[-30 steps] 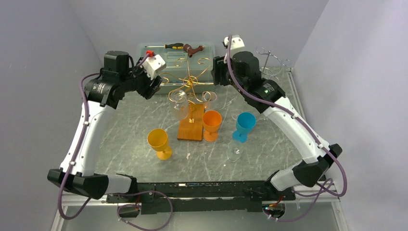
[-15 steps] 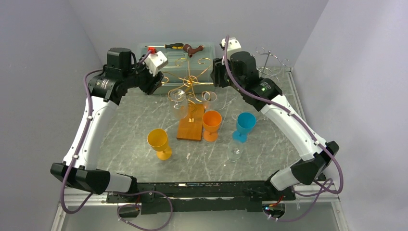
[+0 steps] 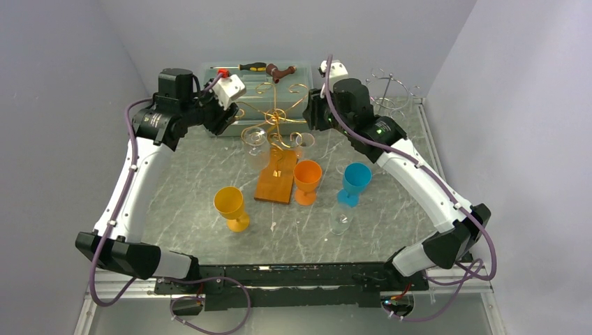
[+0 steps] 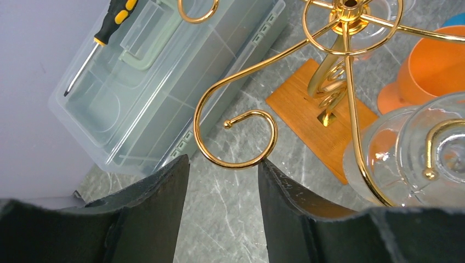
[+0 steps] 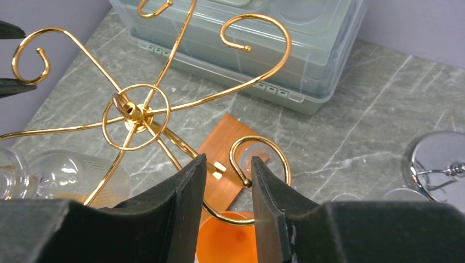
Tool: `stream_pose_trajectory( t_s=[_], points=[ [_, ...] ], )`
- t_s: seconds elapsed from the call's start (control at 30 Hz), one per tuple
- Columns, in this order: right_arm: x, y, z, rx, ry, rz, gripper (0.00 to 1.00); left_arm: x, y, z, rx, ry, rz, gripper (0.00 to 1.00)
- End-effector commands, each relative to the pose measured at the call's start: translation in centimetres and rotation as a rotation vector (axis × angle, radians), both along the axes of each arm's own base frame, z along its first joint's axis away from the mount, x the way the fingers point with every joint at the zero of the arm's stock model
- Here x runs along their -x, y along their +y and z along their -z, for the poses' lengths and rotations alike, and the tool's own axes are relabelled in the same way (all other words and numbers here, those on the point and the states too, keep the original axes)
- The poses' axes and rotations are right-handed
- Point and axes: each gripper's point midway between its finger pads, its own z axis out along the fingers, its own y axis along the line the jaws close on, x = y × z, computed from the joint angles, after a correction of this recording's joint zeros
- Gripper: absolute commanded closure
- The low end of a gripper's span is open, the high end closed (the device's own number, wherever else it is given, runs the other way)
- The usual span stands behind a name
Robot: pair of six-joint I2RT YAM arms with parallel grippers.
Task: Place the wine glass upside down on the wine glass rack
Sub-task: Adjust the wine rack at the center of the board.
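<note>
The wine glass rack (image 3: 276,132) is gold wire on a wooden base (image 3: 274,183). A clear wine glass (image 3: 257,143) hangs upside down from its front-left arm and shows in the left wrist view (image 4: 417,148) and the right wrist view (image 5: 60,172). My left gripper (image 4: 224,161) is open, its tips on either side of the rack's left curl (image 4: 241,142). My right gripper (image 5: 227,161) is open around the right curl (image 5: 257,141); the curl's ball end (image 5: 247,182) touches the right finger. A second clear glass (image 3: 341,220) stands upright near the front.
An orange cup (image 3: 307,180), a blue cup (image 3: 356,181) and a yellow cup (image 3: 230,206) stand around the rack's base. Behind it lies a clear plastic box (image 3: 255,91) with a screwdriver (image 3: 244,67) on top. A silver wire rack (image 3: 394,87) stands at the back right.
Both grippers have narrowed their jaws and edged in on the rack's curls. The rack's base has turned slightly and the hung glass has shifted up-left.
</note>
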Motion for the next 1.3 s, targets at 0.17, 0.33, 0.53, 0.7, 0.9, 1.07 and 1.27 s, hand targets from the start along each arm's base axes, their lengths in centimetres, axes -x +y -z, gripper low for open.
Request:
stream_pose_trajectory(
  t_s=[0.17, 0.33, 0.53, 0.7, 0.9, 1.07, 1.27],
  points=[
    [2.2, 2.4, 0.8, -0.105, 0.084, -0.111, 0.63, -3.2, 0.7, -1.6, -0.043, -0.134, -0.053, 0.46],
    [2.9, 3.7, 0.9, -0.117, 0.102, -0.149, 0.62, -4.1, 1.4, -2.2, -0.065, -0.179, -0.091, 0.47],
    [3.9, 5.4, 1.9, -0.114, 0.130, -0.194, 0.62, -4.7, 1.8, -3.1, -0.080, -0.221, -0.103, 0.47],
    [4.8, 6.8, 2.8, -0.101, 0.155, -0.225, 0.62, -5.1, 2.4, -3.5, -0.100, -0.253, -0.116, 0.47],
    [5.4, 7.5, 3.6, -0.109, 0.178, -0.241, 0.61, -5.9, 2.9, -4.1, -0.114, -0.285, -0.126, 0.48],
    [6.0, 8.7, 3.8, -0.125, 0.193, -0.277, 0.61, -6.4, 3.5, -4.6, -0.121, -0.299, -0.137, 0.48],
    [6.4, 10.1, 3.9, -0.126, 0.214, -0.307, 0.59, -6.4, 4.0, -5.1, -0.133, -0.325, -0.132, 0.47]
  ],
)
